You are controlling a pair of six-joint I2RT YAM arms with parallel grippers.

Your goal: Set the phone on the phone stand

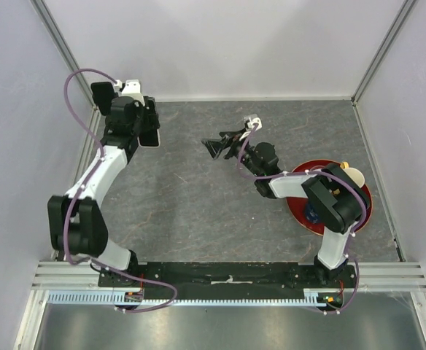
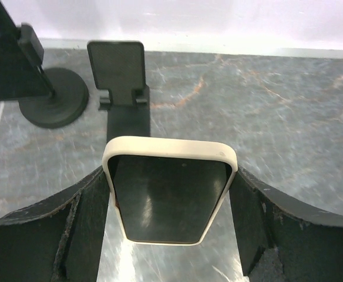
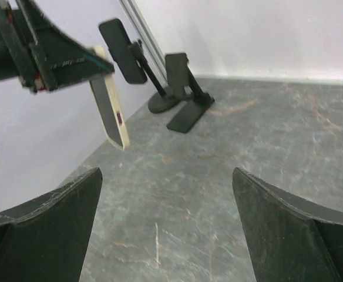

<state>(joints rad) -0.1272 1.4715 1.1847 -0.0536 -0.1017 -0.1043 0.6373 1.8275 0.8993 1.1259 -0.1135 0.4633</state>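
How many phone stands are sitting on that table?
2. The round-base stand is near the table's far left corner. The flat-base stand sits just to its right, straight ahead of the held phone. No others show in any view.

Noted: left arm (image 1: 100,171) and right arm (image 1: 289,186) have white link shells and black joint housings. A purple cable (image 1: 66,93) runs along each. Bases sit on black plate (image 1: 227,273) over aluminium rail (image 1: 388,275). On right end effector (image 3: 165,176): black wedge fingers (image 3: 48,229), scuffed edges.
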